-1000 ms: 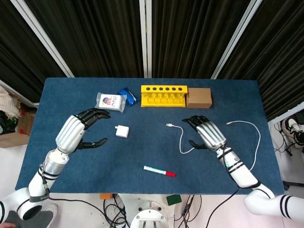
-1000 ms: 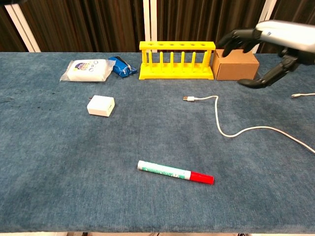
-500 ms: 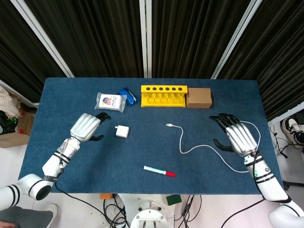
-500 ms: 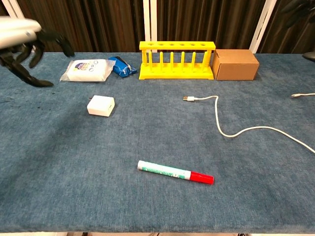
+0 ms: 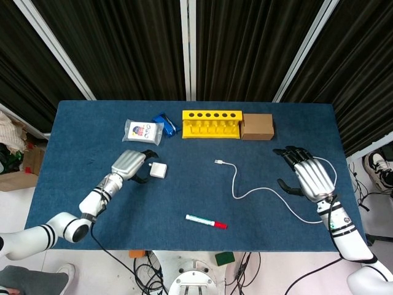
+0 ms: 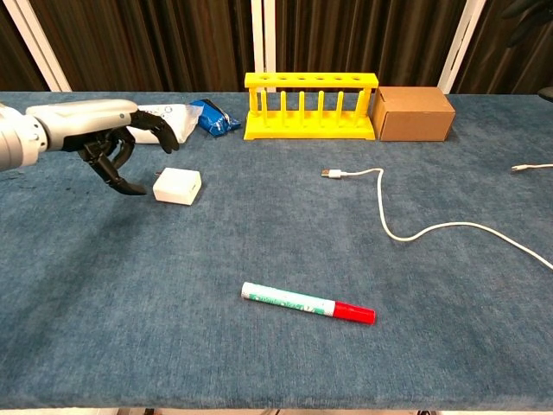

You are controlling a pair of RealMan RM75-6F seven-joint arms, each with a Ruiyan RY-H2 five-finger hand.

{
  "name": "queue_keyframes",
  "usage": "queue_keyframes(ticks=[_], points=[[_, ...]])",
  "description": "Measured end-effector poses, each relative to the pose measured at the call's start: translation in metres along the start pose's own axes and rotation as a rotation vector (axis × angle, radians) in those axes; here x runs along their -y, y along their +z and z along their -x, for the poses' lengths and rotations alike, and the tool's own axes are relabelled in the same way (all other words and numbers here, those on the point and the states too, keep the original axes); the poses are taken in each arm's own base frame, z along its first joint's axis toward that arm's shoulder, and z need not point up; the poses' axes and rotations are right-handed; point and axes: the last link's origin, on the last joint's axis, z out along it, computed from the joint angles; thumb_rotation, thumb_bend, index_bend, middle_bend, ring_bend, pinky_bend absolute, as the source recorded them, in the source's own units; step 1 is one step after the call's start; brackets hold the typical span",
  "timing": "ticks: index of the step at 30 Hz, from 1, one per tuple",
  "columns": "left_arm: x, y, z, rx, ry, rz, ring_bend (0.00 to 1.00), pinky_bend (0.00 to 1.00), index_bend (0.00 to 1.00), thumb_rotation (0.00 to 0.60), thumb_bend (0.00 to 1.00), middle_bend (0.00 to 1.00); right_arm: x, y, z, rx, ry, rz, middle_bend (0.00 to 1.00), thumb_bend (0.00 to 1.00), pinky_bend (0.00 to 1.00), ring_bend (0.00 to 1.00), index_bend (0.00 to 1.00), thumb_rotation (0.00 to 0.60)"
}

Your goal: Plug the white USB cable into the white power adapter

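The white power adapter [image 5: 158, 170] [image 6: 177, 186] lies flat on the blue table, left of centre. My left hand [image 5: 130, 163] [image 6: 102, 128] hovers just left of it, fingers spread and curved toward it, holding nothing. The white USB cable [image 5: 244, 192] [image 6: 432, 228] snakes across the right half, its plug [image 5: 218, 162] [image 6: 333, 174] pointing left near the middle. My right hand [image 5: 311, 178] hovers open over the cable's far loop at the right edge, nothing in it; the chest view shows only a dark sliver of it at the top right corner.
A yellow tube rack [image 5: 212, 124] [image 6: 311, 105] and a cardboard box [image 5: 257, 126] [image 6: 413, 112] stand at the back. A wipes packet [image 5: 143, 131] and a blue wrapper [image 5: 164, 123] [image 6: 212, 117] lie behind the adapter. A red-capped marker [image 5: 206, 221] [image 6: 308, 303] lies near the front.
My left hand has moved right, from well left of the adapter to right beside it. My right hand swung out to the right edge earlier and has since held still.
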Motion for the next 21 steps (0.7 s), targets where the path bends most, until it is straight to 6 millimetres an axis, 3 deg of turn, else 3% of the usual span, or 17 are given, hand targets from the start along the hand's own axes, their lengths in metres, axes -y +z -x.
queue_keyframes(ticks=[10, 21], points=[[0.011, 0.02, 0.014, 0.003, -0.071, -0.03, 0.68, 0.81, 0.31, 0.6, 0.16, 0.25, -0.005, 0.0, 0.002, 0.016, 0.018, 0.032, 0.28, 0.33, 0.21, 0.13, 0.22, 0.6], [0.01, 0.023, 0.022, 0.001, -0.079, -0.025, 0.68, 0.82, 0.34, 0.6, 0.16, 0.25, -0.006, -0.003, 0.0, 0.008, 0.054, 0.034, 0.28, 0.33, 0.21, 0.13, 0.22, 0.6]])
